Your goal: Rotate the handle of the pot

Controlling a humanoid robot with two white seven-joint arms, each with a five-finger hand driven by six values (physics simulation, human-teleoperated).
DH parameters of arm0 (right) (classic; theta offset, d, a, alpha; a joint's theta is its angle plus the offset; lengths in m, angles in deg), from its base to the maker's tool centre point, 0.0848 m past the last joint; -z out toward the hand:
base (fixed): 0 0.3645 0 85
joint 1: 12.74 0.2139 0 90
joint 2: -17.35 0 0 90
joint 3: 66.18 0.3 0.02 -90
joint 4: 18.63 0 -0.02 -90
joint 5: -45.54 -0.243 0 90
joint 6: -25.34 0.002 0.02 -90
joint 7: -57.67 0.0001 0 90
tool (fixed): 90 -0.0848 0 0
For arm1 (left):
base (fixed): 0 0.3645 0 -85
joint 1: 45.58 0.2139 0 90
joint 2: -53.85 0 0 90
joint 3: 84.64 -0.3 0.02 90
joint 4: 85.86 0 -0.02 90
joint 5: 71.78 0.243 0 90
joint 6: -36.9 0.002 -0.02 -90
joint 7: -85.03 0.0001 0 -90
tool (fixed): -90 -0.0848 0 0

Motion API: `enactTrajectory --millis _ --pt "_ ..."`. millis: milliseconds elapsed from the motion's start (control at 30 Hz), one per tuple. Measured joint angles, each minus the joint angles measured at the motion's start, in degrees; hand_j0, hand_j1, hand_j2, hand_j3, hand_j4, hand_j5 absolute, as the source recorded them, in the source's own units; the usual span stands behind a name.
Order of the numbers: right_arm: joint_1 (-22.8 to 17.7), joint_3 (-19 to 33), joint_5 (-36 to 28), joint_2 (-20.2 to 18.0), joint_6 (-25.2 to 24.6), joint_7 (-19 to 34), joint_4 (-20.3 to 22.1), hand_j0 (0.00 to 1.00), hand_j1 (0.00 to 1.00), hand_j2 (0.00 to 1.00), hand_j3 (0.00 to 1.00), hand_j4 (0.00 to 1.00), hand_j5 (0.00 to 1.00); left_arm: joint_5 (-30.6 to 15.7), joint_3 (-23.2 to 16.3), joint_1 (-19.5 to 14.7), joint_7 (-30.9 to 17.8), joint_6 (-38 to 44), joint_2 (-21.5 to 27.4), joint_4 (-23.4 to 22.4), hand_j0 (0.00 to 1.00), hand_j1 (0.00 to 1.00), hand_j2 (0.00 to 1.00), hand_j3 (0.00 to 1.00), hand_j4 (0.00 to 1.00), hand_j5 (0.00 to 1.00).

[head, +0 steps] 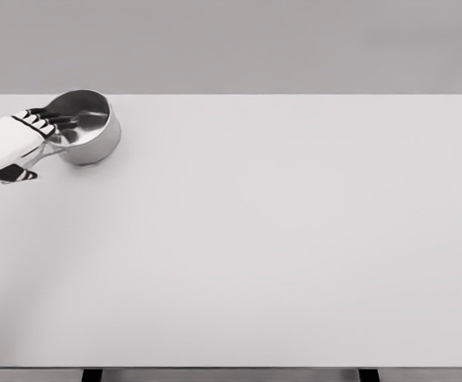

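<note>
A white table (278, 239) fills the view; a shiny steel pot (87, 127) stands upright on it near the far left corner.

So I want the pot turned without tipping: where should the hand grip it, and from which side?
Grip the handle, coming in from the left. It sticks out of the pot toward the table's left edge, a long lever away from the round, smooth wall. The left hand is already over it, fingers reaching across the rim.

Pot (87, 127) polished shiny metal w/ mirror-like inside; table (278, 239) matt, smooth, light grey.
</note>
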Motion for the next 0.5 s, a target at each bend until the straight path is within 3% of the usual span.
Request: enactTrajectory --millis 500 --pt "0.00 0.00 0.00 0.00 0.00 0.00 0.00 1.00 1.00 1.00 1.00 1.00 1.00 -0.02 2.82 0.00 0.00 0.00 1.81 -5.11 1.00 1.00 1.00 1.00 1.00 1.00"
